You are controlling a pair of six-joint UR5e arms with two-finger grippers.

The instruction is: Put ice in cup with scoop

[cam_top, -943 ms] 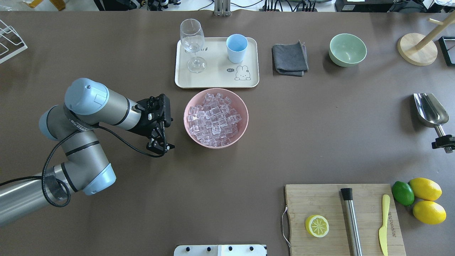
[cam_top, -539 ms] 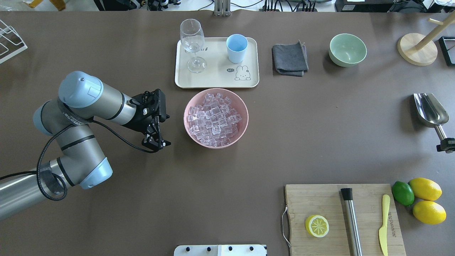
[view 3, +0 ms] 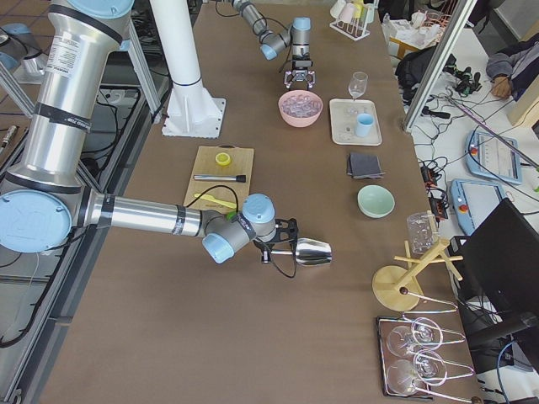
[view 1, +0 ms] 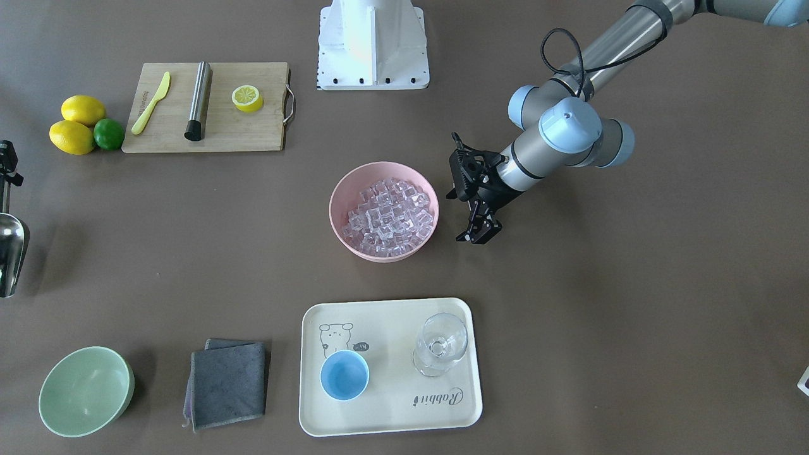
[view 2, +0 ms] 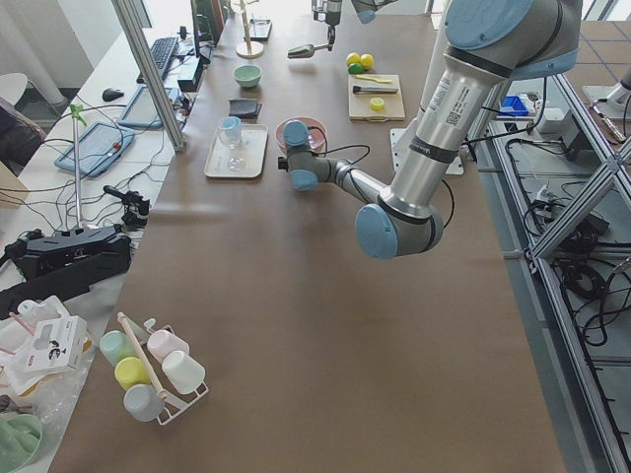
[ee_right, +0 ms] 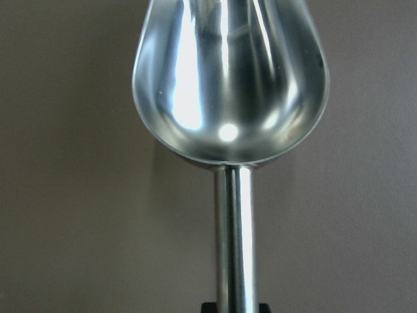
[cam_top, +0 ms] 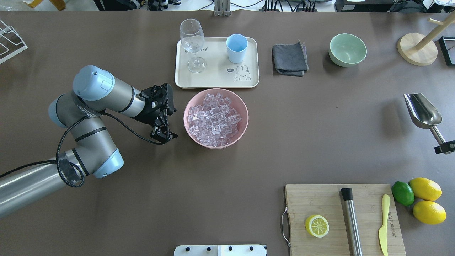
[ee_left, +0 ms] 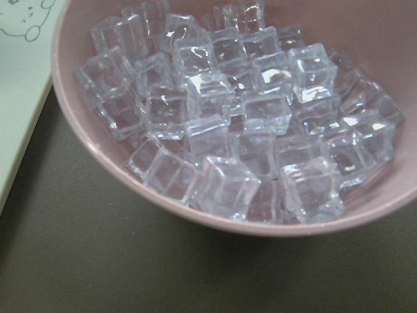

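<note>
The ice [cam_top: 214, 119] is a heap of clear cubes in a pink bowl [cam_top: 185, 119] at mid-table; it fills the left wrist view [ee_left: 241, 117]. The light-blue cup [cam_top: 236, 48] stands upright and empty on a cream tray [cam_top: 213, 76] behind the bowl. My left gripper [cam_top: 164, 137] is open and empty, close beside the bowl's left side. My right gripper [cam_top: 446, 146] is shut on the handle of the steel scoop [cam_top: 423, 111] at the far right edge. The scoop's bowl [ee_right: 228, 85] is empty and points away from the gripper.
A wine glass [cam_top: 192, 42] shares the tray with the cup. A grey cloth [cam_top: 289, 58], a green bowl [cam_top: 347, 49] and a wooden stand [cam_top: 417, 48] sit at the back right. A cutting board [cam_top: 312, 199] with a steel cylinder [cam_top: 351, 220], knife and lemon half lies front right.
My left gripper has moved right, closer to the pink bowl. My right gripper has shifted the scoop a little to the left.
</note>
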